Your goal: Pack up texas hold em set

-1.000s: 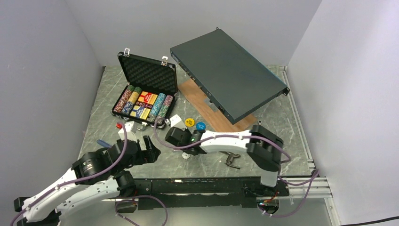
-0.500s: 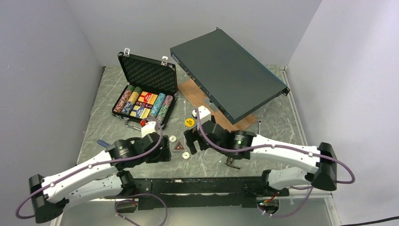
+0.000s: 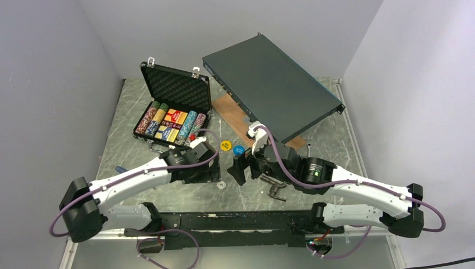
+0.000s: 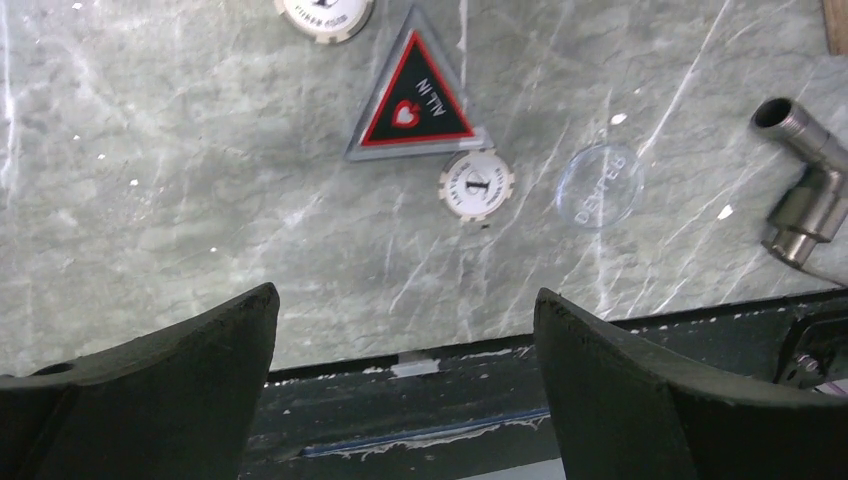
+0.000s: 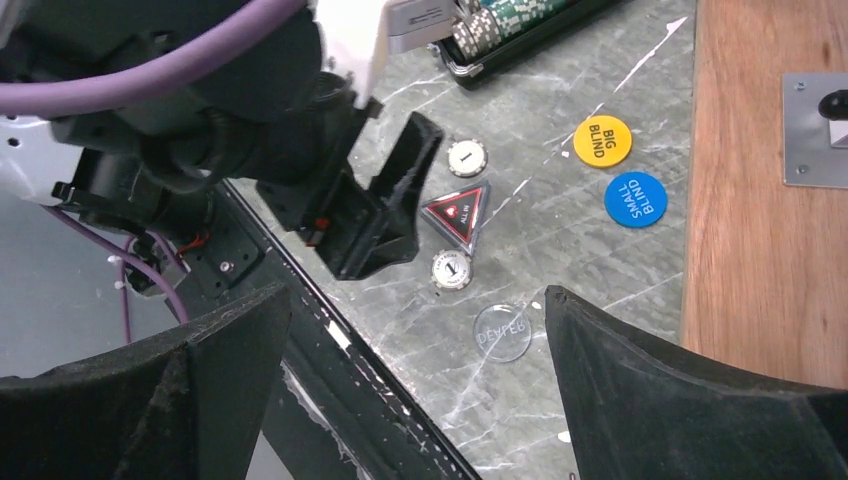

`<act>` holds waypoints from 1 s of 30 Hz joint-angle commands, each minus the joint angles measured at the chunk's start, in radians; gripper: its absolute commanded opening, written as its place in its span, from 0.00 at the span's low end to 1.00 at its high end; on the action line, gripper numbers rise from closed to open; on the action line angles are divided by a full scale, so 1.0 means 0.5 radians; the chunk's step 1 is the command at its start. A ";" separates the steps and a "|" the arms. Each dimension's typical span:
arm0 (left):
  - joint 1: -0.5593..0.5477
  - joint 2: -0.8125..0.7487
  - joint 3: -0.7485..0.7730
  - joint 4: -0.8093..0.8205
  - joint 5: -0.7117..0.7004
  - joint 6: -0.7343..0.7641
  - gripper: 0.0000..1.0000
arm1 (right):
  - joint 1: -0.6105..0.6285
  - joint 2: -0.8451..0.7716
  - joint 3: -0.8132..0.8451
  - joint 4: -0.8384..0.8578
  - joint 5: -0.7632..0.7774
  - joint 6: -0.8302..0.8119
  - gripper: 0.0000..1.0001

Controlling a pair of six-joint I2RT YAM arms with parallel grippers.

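Left gripper (image 4: pixel 405 295) and right gripper (image 5: pixel 417 292) both gape wide, empty. The red triangle (image 4: pixel 415 95) lies loose in front of the open case (image 3: pixel 173 109), a white chip (image 4: pixel 477 185) just beside it. Centre the left gripper over the triangle, drop flush to the table (image 4: pixel 200 150), and pinch its edges.

A small black briefcase (image 3: pixel 175 106) with silver latches lies open at the far left of the table, its grey egg-crate foam lid upright behind the tray. Rows of multicoloured chips (image 3: pixel 152 119) fill the tray. To its near right lie a yellow "BIG BLIND" disc (image 5: pixel 602 140) and a blue "SMALL BLIND" disc (image 5: pixel 635 198), just beside each other. Nearer, a red-edged "ALL IN" triangle (image 4: pixel 415 92) lies flat between two white chips (image 4: pixel 477 185), with a clear "DEALER" disc (image 4: pixel 598 187) just right of the nearer one.
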 commanded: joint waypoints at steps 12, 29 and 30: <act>0.149 0.628 0.352 -0.048 0.110 0.140 0.99 | -0.003 -0.220 -0.080 -0.037 0.057 0.038 0.99; 0.319 0.849 0.284 0.234 0.204 -0.191 0.95 | -0.002 -0.243 -0.098 -0.055 0.072 0.108 0.99; 0.324 0.863 0.289 0.212 0.183 -0.219 0.95 | -0.001 -0.248 -0.103 -0.058 0.073 0.113 0.99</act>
